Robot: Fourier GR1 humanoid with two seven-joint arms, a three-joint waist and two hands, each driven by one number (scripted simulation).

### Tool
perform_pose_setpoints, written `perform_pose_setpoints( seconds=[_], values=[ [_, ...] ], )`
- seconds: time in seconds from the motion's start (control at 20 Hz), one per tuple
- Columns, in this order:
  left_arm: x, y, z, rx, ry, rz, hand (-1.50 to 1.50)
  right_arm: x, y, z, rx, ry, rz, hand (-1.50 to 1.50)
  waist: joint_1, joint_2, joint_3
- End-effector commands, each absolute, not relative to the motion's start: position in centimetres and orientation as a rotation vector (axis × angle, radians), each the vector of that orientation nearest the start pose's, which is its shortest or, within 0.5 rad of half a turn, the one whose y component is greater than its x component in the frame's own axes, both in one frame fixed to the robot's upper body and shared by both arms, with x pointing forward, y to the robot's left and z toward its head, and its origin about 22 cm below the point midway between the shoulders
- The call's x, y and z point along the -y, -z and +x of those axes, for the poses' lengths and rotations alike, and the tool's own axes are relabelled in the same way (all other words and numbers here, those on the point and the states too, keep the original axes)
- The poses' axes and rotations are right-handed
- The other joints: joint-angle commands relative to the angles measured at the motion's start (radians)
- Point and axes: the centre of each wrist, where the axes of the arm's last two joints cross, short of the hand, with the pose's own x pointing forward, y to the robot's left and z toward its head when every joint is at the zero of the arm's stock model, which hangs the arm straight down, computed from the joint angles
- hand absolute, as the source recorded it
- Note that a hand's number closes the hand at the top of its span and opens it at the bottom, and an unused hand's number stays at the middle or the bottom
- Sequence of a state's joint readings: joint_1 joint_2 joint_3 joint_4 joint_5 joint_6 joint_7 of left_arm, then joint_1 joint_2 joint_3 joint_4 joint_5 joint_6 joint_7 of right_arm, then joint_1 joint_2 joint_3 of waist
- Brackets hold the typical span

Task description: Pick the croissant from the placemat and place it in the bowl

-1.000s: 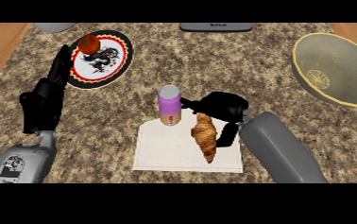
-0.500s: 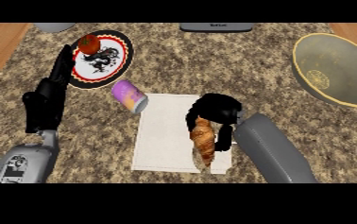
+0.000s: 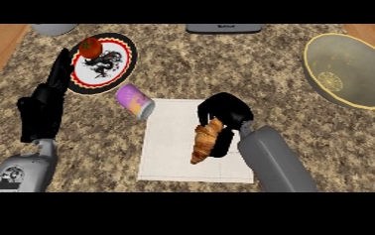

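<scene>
A brown croissant (image 3: 204, 141) lies lengthwise on the white placemat (image 3: 167, 149) in the middle of the counter. My right hand (image 3: 225, 115) is curled round the croissant's upper end, fingers on both sides of it. The olive bowl (image 3: 344, 71) with a yellow rim sits at the far right, well away from the hand. At the left edge my left hand (image 3: 45, 105) rests open, fingers pointing up, holding nothing.
A purple can (image 3: 135, 101) lies tipped on its side at the placemat's upper left corner. A patterned plate (image 3: 110, 71) with a tomato (image 3: 91, 47) stands at the upper left. A grey object (image 3: 223, 28) and a grey dish (image 3: 53, 29) sit along the back edge.
The purple can went from upright on the placemat to lying on its side off its upper left corner. My right hand has closed round the croissant's upper end.
</scene>
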State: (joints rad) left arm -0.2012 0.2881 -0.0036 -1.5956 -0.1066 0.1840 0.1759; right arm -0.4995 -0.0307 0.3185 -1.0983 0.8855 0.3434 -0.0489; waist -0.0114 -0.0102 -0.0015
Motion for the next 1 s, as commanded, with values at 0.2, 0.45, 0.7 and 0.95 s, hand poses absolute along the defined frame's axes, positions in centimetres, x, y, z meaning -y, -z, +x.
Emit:
perform_pose_setpoints(
  seconds=[0.2,0.45,0.7,0.95],
  values=[
    [-26.2,-7.4,28.8,1.641,0.179,0.374,0.0,8.5,-5.4,30.9,1.369,-0.922,-0.496,1.5,0.025,0.001,0.002],
    [-27.6,-8.0,29.1,1.624,0.15,0.408,0.0,6.9,-11.0,28.1,1.539,-0.638,-0.575,1.5,0.001,-0.003,0.001],
    [-26.7,-8.6,29.8,1.632,0.149,0.401,0.0,6.1,-14.9,26.2,1.514,-0.491,-0.805,1.5,-0.008,0.001,0.0],
    [-25.8,-6.2,28.4,1.634,0.175,0.391,0.0,9.7,-16.8,26.5,1.474,-0.382,-0.936,1.5,0.003,0.007,0.001]
  ],
)
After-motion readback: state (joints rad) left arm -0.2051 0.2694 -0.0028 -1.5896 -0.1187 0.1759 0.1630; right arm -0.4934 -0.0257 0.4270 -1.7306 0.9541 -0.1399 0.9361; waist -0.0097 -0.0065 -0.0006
